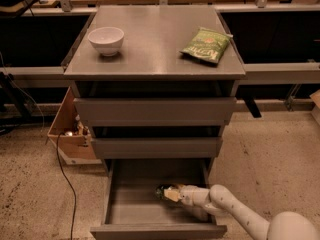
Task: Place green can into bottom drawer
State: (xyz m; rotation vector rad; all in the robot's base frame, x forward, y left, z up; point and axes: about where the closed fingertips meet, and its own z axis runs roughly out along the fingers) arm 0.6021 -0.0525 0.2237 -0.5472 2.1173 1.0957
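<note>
The bottom drawer [125,211] of the grey cabinet is pulled open. My white arm reaches in from the lower right. The gripper [169,193] is inside the drawer, low over its floor near the middle right. The green can [162,190] shows as a small dark green end sticking out at the gripper's left tip, lying on its side at or just above the drawer floor. Most of the can is hidden by the gripper.
On the cabinet top stand a white bowl [106,39] at the left and a flat green crisp bag [206,46] at the right. Two closed grey drawers [155,111] lie above the open one. A cardboard box [67,134] and a black cable [67,184] lie left of the cabinet.
</note>
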